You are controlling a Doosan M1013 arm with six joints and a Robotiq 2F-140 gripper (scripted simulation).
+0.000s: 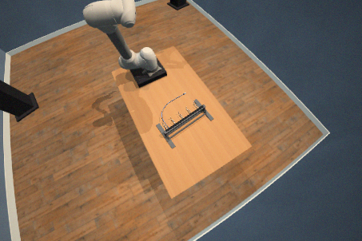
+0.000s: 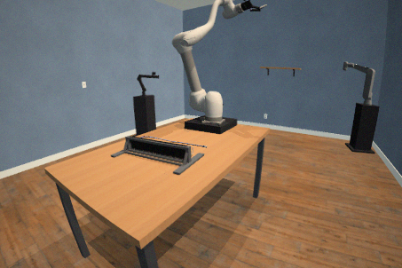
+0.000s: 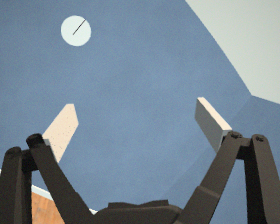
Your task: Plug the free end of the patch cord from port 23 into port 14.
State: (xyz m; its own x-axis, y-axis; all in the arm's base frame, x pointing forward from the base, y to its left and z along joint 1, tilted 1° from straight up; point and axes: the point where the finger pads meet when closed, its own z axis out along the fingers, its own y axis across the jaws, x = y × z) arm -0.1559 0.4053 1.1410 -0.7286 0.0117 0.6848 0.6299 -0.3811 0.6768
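Note:
The dark rack (image 1: pixel 184 120) lies on the wooden table (image 1: pixel 184 120), its ports facing away from the table's front in the exterior view (image 2: pixel 157 151). A thin grey patch cord (image 1: pixel 168 105) leaves the rack's one end and curves across the table; its free end (image 1: pixel 184 94) lies on the table toward the arm's base. My gripper (image 2: pixel 253 6) is high up near the ceiling, far above the table. In the wrist view its fingers stand wide open with nothing between them, facing the blue wall. The port numbers are too small to read.
The arm's black base (image 1: pixel 149 73) stands at the table's far end. Two black pedestals with small arms (image 2: pixel 144 111) (image 2: pixel 364 120) stand on the floor beside the table. A wall shelf (image 2: pixel 280 68) hangs on the back wall.

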